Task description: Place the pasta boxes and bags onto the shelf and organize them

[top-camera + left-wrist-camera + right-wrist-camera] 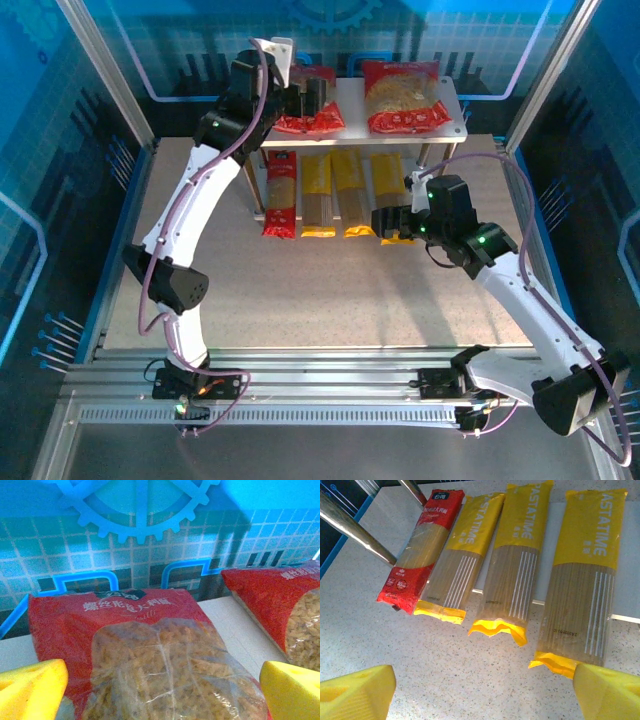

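Observation:
Two red bags of short pasta lie on the shelf's top board (450, 95), one at the left (322, 120) and one at the right (405, 97). My left gripper (312, 97) hovers over the left bag (150, 655), open, yellow fingertips (30, 690) wide on either side; the other bag (280, 610) lies to its right. On the lower board lie four pasta boxes: one red (422, 550), three yellow (465, 555) (517, 560) (585, 580). My right gripper (480, 695) is open over bare table just in front of them, holding nothing.
The near ends of the packs hang over the lower board's front edge (547, 602). A metal shelf leg (355, 537) stands left of the red pack. The speckled table (320, 290) stretches in front of the shelf. Patterned walls enclose the cell.

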`<state>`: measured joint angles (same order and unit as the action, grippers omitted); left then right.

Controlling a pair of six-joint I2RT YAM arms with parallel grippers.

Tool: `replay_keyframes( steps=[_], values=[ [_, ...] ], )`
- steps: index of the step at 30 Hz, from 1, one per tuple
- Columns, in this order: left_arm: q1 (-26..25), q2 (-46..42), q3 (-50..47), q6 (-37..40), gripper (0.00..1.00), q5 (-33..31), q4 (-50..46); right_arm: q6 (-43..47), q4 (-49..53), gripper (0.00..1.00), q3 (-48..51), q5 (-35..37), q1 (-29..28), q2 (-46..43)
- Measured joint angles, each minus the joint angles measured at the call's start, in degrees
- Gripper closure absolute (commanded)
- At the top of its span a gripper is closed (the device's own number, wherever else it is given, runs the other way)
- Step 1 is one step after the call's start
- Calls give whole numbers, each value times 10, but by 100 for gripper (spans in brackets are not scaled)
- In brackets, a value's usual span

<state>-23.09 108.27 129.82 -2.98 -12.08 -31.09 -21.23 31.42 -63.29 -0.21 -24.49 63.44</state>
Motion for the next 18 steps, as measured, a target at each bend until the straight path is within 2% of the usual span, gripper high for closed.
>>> replay_keyframes(
  steps=[3,6,7,13,18],
  values=[
    [0,-32,-47,3,16,-12,23,0,0,8,0,0,0,0],
    [0,-71,-88,4,57,-25,40,0,0,8,1,0,0,-1],
    [0,-85,-98,4,64,-29,44,0,0,8,2,0,0,-2],
    [0,-166,-169,4,66,-47,55,0,3,8,3,4,0,-5],
    [0,-256,-300,-1,46,-57,57,-2,17,8,3,28,1,-24]
  ],
)
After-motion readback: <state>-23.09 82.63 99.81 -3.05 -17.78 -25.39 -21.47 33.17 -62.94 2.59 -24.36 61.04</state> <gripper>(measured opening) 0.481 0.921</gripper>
